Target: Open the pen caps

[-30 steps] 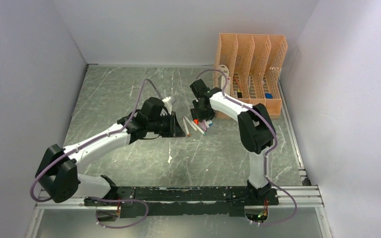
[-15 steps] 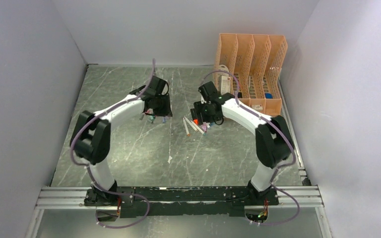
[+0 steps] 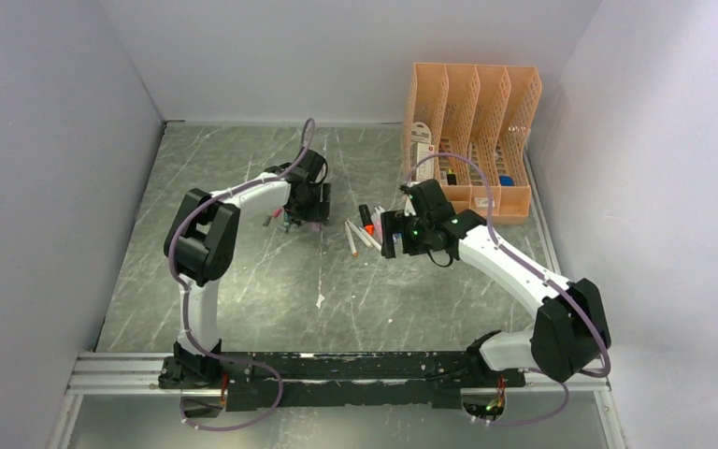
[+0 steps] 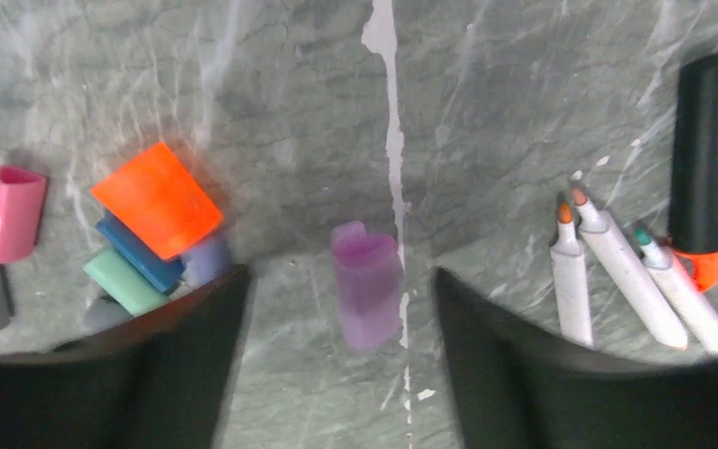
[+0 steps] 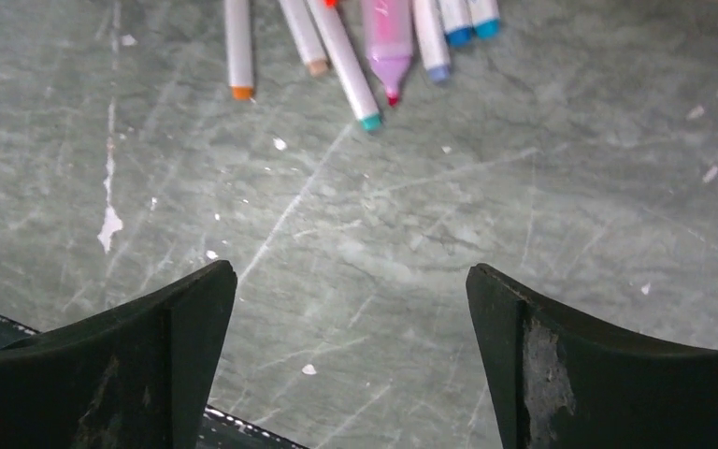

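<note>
Pen caps (image 4: pixel 156 199) lie loose in a small heap on the desk (image 5: pixel 411 234), apart from the pens (image 5: pixel 341 56), whose tips in view all look bare. One purple cap (image 4: pixel 366 295) lies between the jaws of the left tool (image 4: pixel 339 281), which stands open and grips nothing. The right tool (image 5: pixel 351 281) is open and empty too. Uncapping seems finished, or nearly so.

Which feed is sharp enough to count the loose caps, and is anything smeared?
Left wrist: purple cap looks smeared, yet countable. Right wrist: crisp, but the pens are cropped by the top edge. Top external: evenly lit, but detail too small to count.
</note>
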You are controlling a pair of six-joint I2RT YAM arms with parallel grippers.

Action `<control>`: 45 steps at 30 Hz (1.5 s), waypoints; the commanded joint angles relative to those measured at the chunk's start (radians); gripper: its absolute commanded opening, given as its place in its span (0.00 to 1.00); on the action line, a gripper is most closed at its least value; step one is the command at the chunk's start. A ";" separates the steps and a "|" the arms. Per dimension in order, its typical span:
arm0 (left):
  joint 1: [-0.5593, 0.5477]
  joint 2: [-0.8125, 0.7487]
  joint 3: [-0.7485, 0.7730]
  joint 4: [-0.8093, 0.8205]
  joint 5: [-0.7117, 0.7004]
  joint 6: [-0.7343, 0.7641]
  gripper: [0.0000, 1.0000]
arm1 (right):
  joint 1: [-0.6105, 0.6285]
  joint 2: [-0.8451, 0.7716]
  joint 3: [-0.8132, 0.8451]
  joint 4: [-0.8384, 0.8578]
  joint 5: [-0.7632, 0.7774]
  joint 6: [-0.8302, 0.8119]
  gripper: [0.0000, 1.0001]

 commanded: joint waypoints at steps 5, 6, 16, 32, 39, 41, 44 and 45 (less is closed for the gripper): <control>0.008 -0.105 -0.052 -0.022 -0.020 0.001 1.00 | -0.105 -0.092 -0.086 0.020 -0.002 0.016 1.00; 0.008 -0.143 -0.064 -0.023 -0.016 -0.001 1.00 | -0.122 -0.100 -0.090 0.024 -0.003 0.016 1.00; 0.011 -0.589 -0.123 0.036 -0.171 0.069 0.99 | -0.295 -0.221 -0.221 0.216 0.184 0.012 1.00; 0.247 -0.723 -0.725 0.654 -0.458 0.126 1.00 | -0.439 -0.197 -0.703 1.247 0.501 -0.180 1.00; 0.274 -0.658 -0.896 0.978 -0.461 0.225 1.00 | -0.527 0.073 -0.728 1.585 0.439 -0.187 1.00; 0.279 -0.659 -0.963 1.111 -0.423 0.290 1.00 | -0.540 0.153 -0.735 1.690 0.418 -0.194 1.00; 0.284 -0.637 -0.977 1.154 -0.421 0.341 1.00 | -0.514 0.204 -0.725 1.721 0.389 -0.246 1.00; 0.286 -0.628 -0.976 1.158 -0.429 0.353 1.00 | -0.513 0.229 -0.739 1.786 0.385 -0.258 1.00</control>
